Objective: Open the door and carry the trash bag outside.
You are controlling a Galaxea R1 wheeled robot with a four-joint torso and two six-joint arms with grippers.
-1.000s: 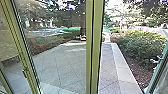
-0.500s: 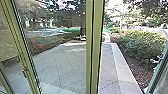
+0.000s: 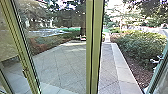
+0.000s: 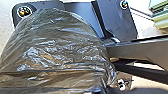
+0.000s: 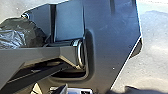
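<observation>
From my end, the bag (image 4: 57,52) sat right up close to the left claw, bulging and upright enough to look full, its thin plastic creased and shiny. I couldn't tell whether that claw was apart, together or clamped on the plastic, so I wouldn't have sworn to a grip. I judged the bag was kept on the left claw's side and near the plate (image 4: 115,20) so its bulk would ride close to the robot, where a narrow passage was less likely to snag it.

The right claw I couldn't read either, apart or closed. The bag was off on the side towards the other arm from it, with the bar (image 5: 37,56) between. My guess was that this arm was best left free of the load, for the door or for balance.

Ahead, beyond both claws, stood a green post (image 3: 93,45), with the paving (image 3: 62,57) and a bush (image 3: 140,47) past it. On the right claw's side was a slanted green edge I took for the door (image 3: 160,67); whether it stood wide enough, I couldn't judge. The bag had yet to be taken out, as I read it. Thin plastic like that could have torn on the post, so it wanted a slow, straight line through.
</observation>
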